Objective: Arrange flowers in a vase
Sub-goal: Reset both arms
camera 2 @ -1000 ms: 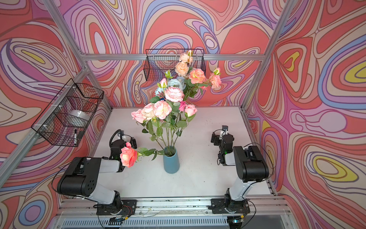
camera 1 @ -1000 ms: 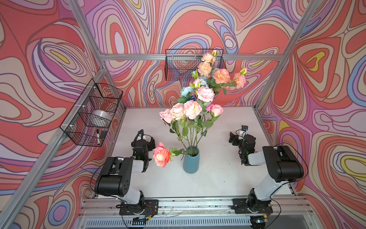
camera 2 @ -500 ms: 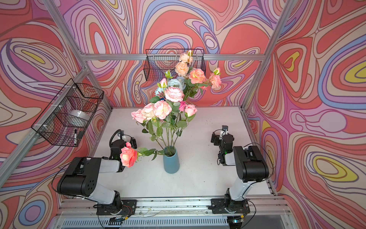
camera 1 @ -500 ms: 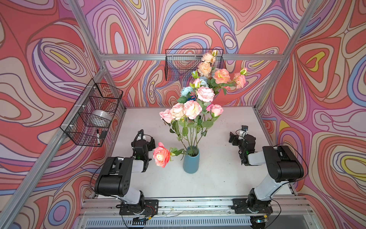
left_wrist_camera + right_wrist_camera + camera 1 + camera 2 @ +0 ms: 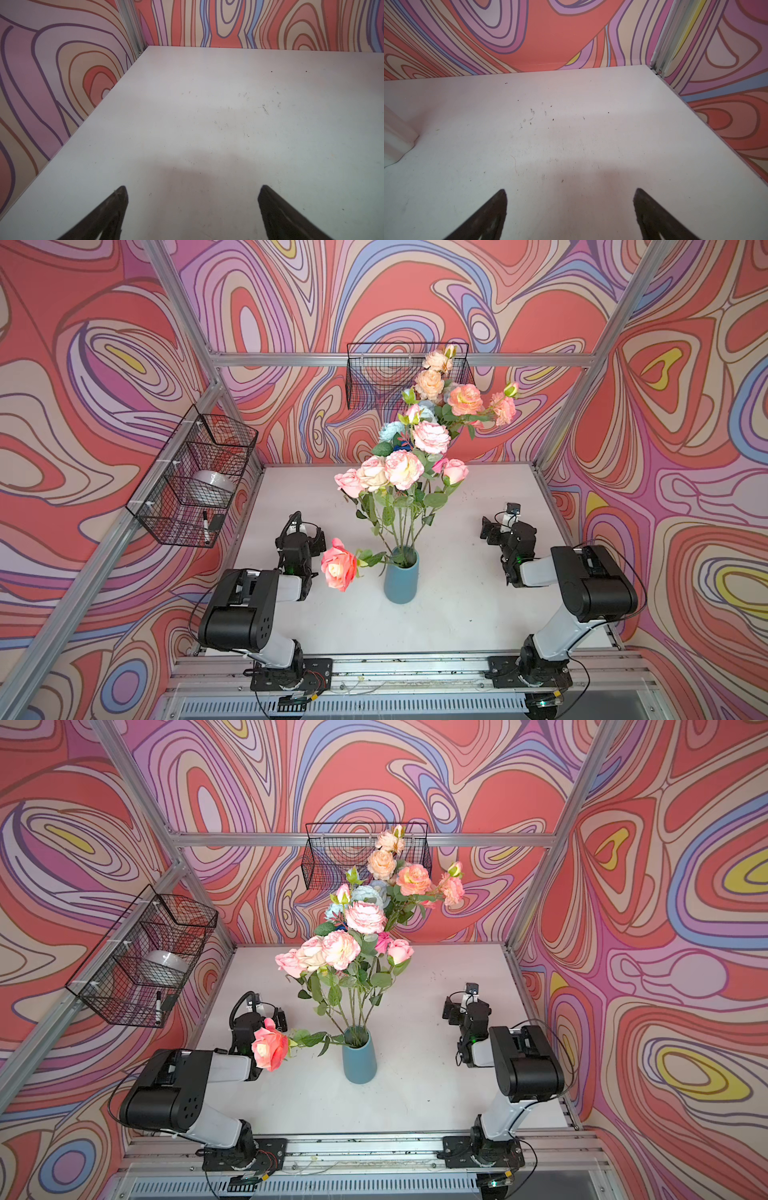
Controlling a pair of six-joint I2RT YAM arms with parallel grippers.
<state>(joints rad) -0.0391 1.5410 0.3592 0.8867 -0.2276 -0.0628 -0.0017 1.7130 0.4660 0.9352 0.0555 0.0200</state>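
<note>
A teal vase (image 5: 401, 580) (image 5: 359, 1063) stands upright in the middle of the white table (image 5: 457, 614). The flowers (image 5: 401, 468) (image 5: 340, 948), pink, peach and pale blue roses on leafy stems, rise from it in a tall bunch. One coral rose (image 5: 338, 568) (image 5: 270, 1048) droops low to the left over the vase's rim, next to my left arm. My left gripper (image 5: 305, 529) (image 5: 193, 193) is open over bare table, left of the vase. My right gripper (image 5: 490, 526) (image 5: 570, 196) is open and empty, to the vase's right.
A wire basket (image 5: 195, 481) on the left wall holds a white bowl (image 5: 214, 483) and a marker (image 5: 205, 526). Another wire basket (image 5: 386, 377) hangs on the back wall behind the tallest blooms. Patterned walls close in the table on three sides.
</note>
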